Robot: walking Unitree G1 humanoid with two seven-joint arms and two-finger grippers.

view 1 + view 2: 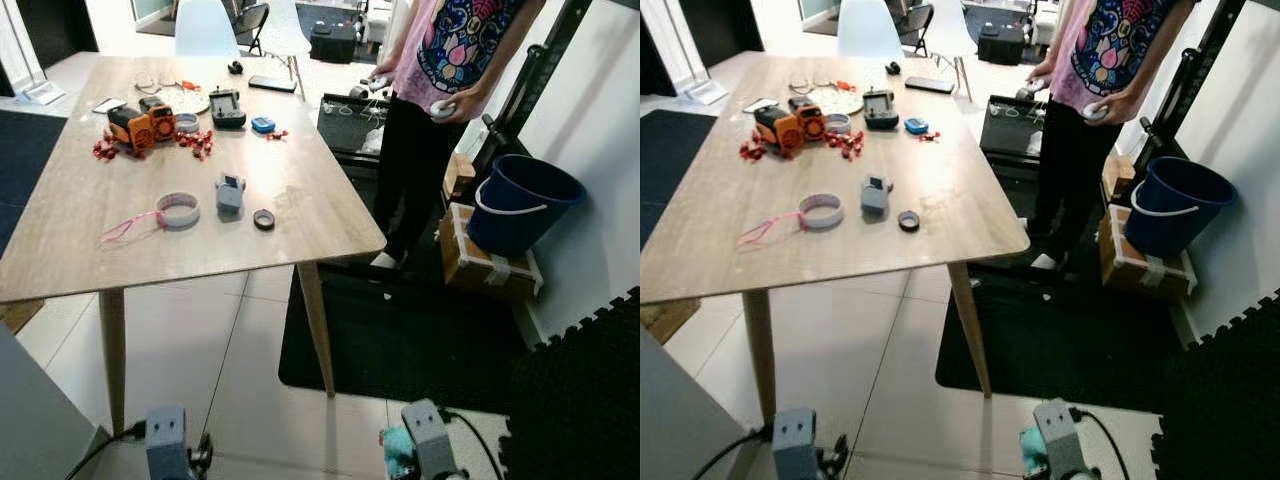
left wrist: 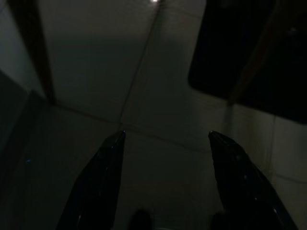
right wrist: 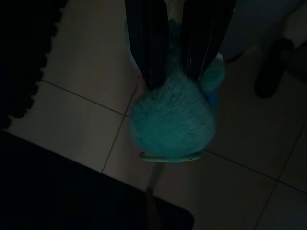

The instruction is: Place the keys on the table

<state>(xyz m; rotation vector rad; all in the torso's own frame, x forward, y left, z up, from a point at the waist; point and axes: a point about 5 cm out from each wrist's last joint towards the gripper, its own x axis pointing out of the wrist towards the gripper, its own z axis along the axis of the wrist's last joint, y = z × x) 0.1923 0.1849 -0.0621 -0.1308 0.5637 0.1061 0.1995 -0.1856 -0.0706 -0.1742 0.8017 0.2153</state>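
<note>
Keys w/ teal fuzzy pom (image 3: 172, 122) are gripped in the right gripper (image 3: 180, 62), fingers pinched on the pom, hung low over floor tiles. Table (image 1: 310, 225) lies at approx 11 o'clock, above. Left gripper (image 2: 165, 158) is spread wide, idle.

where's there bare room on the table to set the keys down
The near right corner of the table, right of the small black ring, is bare, as is the near left stretch before the tape roll. The far end around the orange toy is crowded. The right gripper holds the teal fluffy keychain.
</note>
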